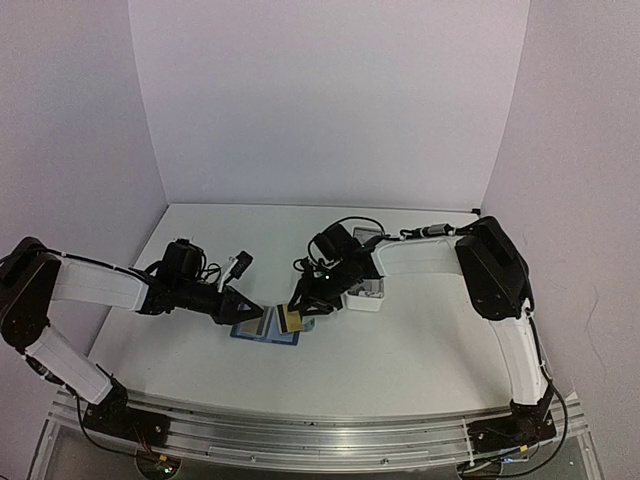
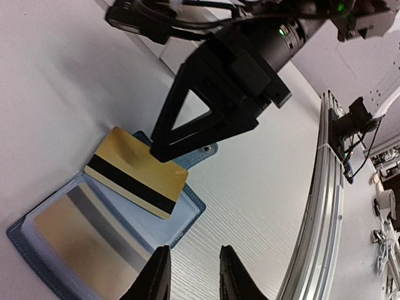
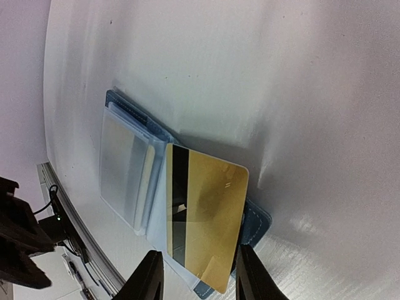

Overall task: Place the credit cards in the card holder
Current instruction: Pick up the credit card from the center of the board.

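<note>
Card holder [image 1: 258,332] lies open, inside up, on worktop [image 1: 420,340], a bit left of centre & nearer the near edge than the far edge. Blue outside, lighter blue inside w/ clear sleeves. Snap tab sticks out on the side twd the worktop's right edge.

One pale card [image 3: 128,165] w/ a grey stripe sits inside a clear sleeve, on the holder half twd the worktop's left edge.

Gold card [image 2: 140,169] is over the other half, black stripe up, lying at a slant & throwing a shadow on the holder. One corner reaches past the holder's rim.

Right end effector [image 3: 200,250] is right on the gold card. In the left wrist view a black fingertip touches the card's long edge, the one away from the stripe. In its own wrist view the card's near end shows betw the 2 fingers, which stand partway apart. Can't tell if the card is pinched or only touched.

Left end effector [image 2: 194,250] is raised above the holder's edge on the left arm's side. Fingers are a narrow gap apart w/ bare worktop showing betw them, nothing held. The tips don't touch the holder.

White tray [image 1: 365,297] stands behind the right end effector near worktop centre, apart from the holder. Contents too small to make out.
</note>
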Motion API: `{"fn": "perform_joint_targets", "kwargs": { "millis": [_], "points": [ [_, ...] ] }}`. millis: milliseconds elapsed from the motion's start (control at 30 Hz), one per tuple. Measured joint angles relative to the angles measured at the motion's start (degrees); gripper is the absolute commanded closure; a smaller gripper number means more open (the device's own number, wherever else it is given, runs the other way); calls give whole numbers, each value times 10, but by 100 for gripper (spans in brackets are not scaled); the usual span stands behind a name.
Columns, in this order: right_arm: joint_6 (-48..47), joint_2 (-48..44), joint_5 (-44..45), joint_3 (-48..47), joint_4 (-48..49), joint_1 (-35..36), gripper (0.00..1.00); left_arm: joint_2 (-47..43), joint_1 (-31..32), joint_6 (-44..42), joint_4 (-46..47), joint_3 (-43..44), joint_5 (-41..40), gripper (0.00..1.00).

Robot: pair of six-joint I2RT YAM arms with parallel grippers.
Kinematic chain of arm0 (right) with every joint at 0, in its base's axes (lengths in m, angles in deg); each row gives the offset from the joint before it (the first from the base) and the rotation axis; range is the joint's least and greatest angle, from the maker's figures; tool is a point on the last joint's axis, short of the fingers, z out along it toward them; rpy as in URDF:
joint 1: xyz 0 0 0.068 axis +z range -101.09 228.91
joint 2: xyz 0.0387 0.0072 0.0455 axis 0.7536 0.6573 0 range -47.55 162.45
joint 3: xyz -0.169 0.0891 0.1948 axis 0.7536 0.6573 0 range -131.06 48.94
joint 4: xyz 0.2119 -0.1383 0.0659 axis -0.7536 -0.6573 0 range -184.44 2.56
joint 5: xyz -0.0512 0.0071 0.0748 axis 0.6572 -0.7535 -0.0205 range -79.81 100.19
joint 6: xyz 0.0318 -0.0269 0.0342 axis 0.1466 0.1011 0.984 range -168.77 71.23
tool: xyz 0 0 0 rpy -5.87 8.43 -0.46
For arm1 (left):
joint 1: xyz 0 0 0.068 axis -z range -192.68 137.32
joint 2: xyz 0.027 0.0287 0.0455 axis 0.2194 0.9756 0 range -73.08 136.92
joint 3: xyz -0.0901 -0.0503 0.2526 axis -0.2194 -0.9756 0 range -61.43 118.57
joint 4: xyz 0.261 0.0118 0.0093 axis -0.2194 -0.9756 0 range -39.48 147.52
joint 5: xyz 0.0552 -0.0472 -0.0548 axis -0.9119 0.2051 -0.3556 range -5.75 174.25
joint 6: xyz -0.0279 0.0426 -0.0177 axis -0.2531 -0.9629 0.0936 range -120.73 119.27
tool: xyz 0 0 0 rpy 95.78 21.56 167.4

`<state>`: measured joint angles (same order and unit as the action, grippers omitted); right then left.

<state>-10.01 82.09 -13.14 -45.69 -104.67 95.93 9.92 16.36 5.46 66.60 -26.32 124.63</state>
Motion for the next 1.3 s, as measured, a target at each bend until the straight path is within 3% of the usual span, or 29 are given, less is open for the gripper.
{"fn": "perform_joint_targets", "kwargs": {
  "millis": [200,333,500,767,833,1200,1300],
  "points": [
    [7,16,-9,-6,4,0,61,79,9,-1,12,2,-23,76],
    [-4,16,-8,-8,1,0,60,145,4,40,23,2,-23,81],
    [-26,16,7,-30,1,-4,58,155,4,58,33,12,-31,88],
    [-47,38,28,-73,3,-22,54,155,5,63,35,12,-45,88],
    [-56,54,26,-85,5,-26,57,155,5,63,35,12,-45,88],
    [-50,98,-89,-101,30,-39,61,155,5,63,35,12,-46,88],
    [-46,99,-111,-95,31,-39,68,155,5,63,35,12,-46,88]
  ]
}}
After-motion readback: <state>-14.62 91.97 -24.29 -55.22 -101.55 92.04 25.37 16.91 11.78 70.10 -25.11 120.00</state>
